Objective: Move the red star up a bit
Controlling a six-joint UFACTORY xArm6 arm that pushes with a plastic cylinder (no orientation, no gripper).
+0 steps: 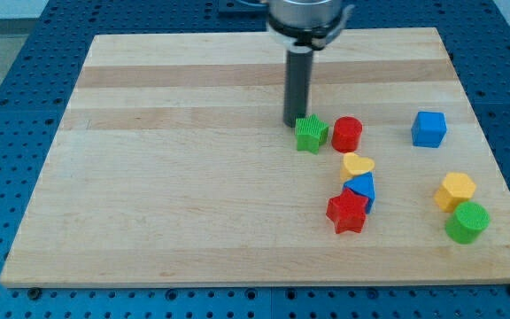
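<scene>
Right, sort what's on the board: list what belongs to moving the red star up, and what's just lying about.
Belongs to the job:
red star
my tip, at the green star's upper left, well above the red star

Lying about:
green star
red cylinder
yellow heart
blue block, touching the red star
blue cube
yellow block
green cylinder

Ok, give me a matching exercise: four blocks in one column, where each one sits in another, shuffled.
Blocks:
1. red star
2. green star
3. blue cube
4. green cylinder

Places:
A. farthest to the view's right, near the bottom
B. touching my tip
C. alone at the view's upper right
D. bottom of the middle cluster, against a blue block

Pairs: 1-D, 2-B, 3-C, 4-A
</scene>
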